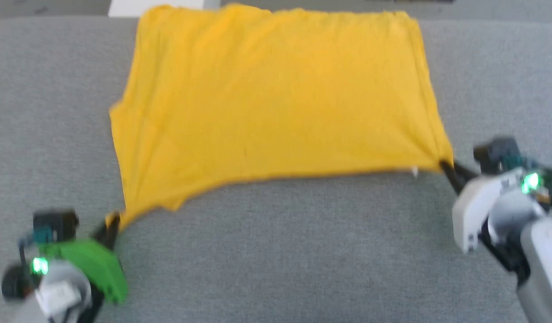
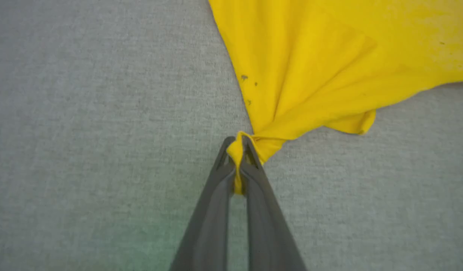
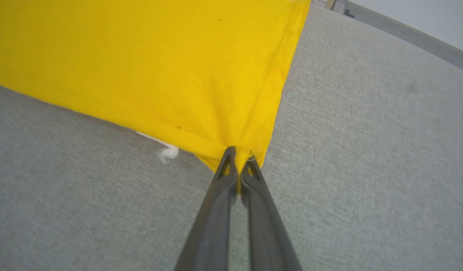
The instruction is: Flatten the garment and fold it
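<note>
The garment (image 1: 276, 94) is a plain yellow-orange cloth spread across the grey table, its printed side hidden. My left gripper (image 1: 110, 226) at the lower left is shut on the garment's near left corner, which bunches into folds between the fingers (image 2: 237, 150). At the right, my right gripper (image 1: 445, 168) is shut on the near right corner (image 3: 237, 156). The near edge of the garment (image 2: 329, 67) sags in a curve between the two grips. A small white tag (image 3: 167, 152) sticks out under the edge close to the right gripper.
Grey fabric covers the table (image 1: 276, 251) on all sides of the garment. The table's far edge (image 3: 404, 32) runs behind the cloth, with a white object (image 1: 154, 5) just past it at the upper left.
</note>
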Controlling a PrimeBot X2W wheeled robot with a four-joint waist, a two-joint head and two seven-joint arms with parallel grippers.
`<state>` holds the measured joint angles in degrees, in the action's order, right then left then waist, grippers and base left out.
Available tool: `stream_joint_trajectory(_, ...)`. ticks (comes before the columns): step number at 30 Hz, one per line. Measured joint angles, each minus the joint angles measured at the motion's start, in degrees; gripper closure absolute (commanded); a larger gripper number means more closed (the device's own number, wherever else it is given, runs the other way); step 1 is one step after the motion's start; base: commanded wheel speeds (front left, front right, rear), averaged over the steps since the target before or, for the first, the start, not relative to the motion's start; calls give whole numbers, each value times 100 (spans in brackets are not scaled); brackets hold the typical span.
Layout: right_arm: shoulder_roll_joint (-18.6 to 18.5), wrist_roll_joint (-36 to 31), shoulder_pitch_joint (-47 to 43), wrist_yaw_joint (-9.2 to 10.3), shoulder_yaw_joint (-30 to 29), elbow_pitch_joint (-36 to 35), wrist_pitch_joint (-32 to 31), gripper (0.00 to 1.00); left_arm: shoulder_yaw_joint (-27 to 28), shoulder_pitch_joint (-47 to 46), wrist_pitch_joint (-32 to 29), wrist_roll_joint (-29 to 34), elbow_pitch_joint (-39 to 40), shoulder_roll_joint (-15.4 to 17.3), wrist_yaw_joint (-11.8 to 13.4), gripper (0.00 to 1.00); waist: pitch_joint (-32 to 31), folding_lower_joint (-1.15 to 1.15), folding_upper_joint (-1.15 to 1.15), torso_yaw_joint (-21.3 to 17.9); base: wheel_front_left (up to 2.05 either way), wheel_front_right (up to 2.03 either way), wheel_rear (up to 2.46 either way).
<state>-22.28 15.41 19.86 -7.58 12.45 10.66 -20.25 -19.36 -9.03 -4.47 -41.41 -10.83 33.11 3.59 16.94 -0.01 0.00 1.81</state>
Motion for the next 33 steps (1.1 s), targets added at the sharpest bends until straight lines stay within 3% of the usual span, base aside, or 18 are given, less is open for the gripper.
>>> stream_joint_trajectory(8, 648, -63, -1717, 0, -853, -602, -413, 100, 129, 1673, -199, -211, 929, 180, 726, 100, -530, 0, 0, 91, 0, 0, 0)
stream_joint_trajectory(16, 1473, -366, -2971, 0, -1635, -1448, -436, 100, 105, 2326, 252, -116, 1305, 12, 1082, 100, -781, 0, 0, 196, 0, 0, 0)
stream_joint_trajectory(27, 1625, -790, -3066, 0, -1263, -1306, 1708, 100, 57, 1683, 1557, 844, 1341, -232, 1220, 100, -783, 0, 0, 111, 0, 0, 0)
stream_joint_trajectory(33, 1445, -907, -2424, 0, -1080, -1234, 1851, 100, -25, 693, 1663, 1183, 1133, -224, 1048, 100, -669, 0, 0, 79, 0, 0, 0)
